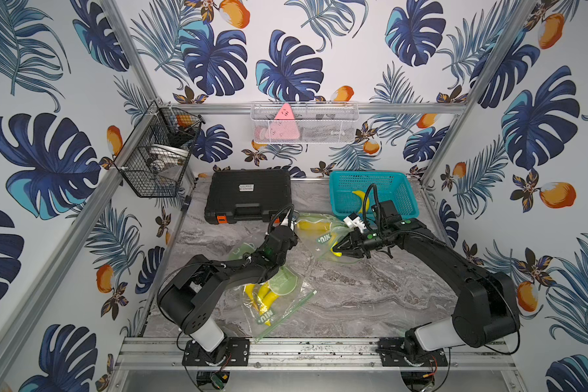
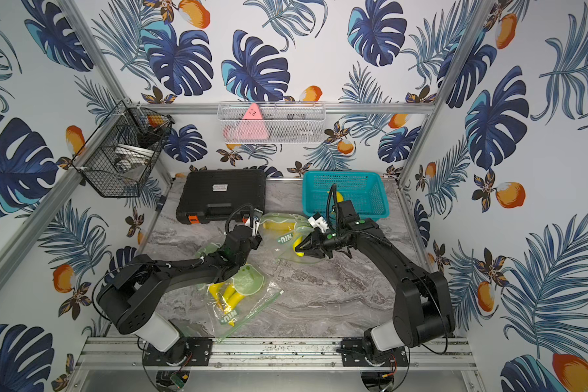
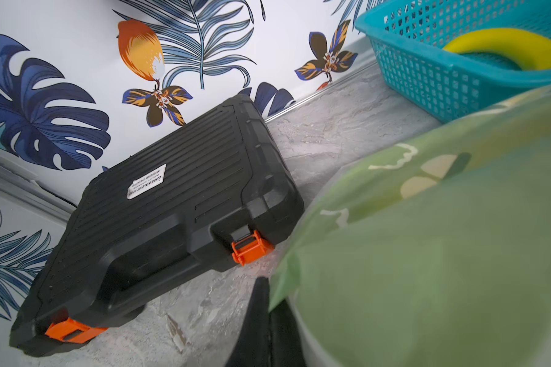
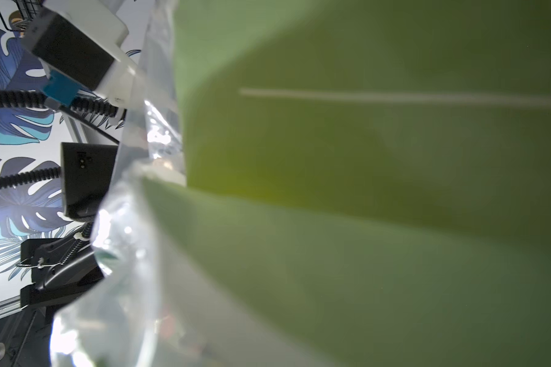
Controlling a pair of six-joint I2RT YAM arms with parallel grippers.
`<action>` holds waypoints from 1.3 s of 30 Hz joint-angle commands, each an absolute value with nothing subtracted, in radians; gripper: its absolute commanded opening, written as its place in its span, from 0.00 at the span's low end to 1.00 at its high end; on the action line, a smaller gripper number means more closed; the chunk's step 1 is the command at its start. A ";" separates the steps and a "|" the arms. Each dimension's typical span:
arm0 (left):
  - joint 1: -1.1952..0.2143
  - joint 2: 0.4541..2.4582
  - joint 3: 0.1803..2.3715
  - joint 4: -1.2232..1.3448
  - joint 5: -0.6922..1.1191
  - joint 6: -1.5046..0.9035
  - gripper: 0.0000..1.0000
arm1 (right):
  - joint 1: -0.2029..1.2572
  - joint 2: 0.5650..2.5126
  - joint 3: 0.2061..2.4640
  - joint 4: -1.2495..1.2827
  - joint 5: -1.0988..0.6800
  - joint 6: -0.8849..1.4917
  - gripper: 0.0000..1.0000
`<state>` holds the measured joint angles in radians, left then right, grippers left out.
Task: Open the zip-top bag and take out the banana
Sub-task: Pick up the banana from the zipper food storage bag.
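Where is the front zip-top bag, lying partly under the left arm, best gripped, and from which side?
Probably the zip strip of the front bag, from above on the robot's right. That edge lies flat and bare; the bananas bulge behind it and the left arm covers the far end.

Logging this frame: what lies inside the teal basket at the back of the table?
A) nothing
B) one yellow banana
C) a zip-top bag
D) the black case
B: in both top views a single yellow banana lies on the floor of the teal basket, and the left wrist view shows it there too.
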<state>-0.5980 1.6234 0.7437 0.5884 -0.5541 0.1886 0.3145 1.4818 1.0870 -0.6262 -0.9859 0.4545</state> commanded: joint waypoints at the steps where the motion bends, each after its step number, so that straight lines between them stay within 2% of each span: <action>1: -0.612 1.628 0.764 0.546 -0.588 0.183 0.00 | 0.328 1.488 1.082 -0.535 -0.987 0.501 0.18; 3: -0.622 1.635 0.785 0.506 -0.583 0.177 0.00 | 0.354 1.505 1.109 -0.580 -0.909 0.458 0.19; 4: -0.626 1.636 0.800 0.474 -0.578 0.165 0.00 | 0.366 1.514 1.125 -0.607 -0.856 0.439 0.16; 6: -0.628 1.638 0.839 0.383 -0.545 0.129 0.00 | 0.383 1.508 1.127 -0.612 -0.705 0.432 0.15; 11: -0.630 1.684 0.895 0.249 -0.553 0.105 0.00 | 0.382 1.407 1.058 -0.415 -0.578 0.519 0.18; 19: -0.613 1.758 0.977 0.074 -0.542 0.071 0.00 | 0.383 1.372 1.103 -0.533 -0.545 0.465 0.25; 27: -0.597 1.819 1.103 -0.092 -0.496 0.026 0.00 | 0.381 1.320 1.077 -0.565 -0.454 0.450 0.25; 34: -0.596 1.832 1.106 -0.100 -0.526 0.040 0.00 | 0.381 1.292 1.110 -0.516 -0.538 0.459 0.24; 39: -0.597 1.855 1.121 -0.104 -0.561 0.045 0.00 | 0.369 1.376 1.242 -0.771 -0.628 0.375 0.15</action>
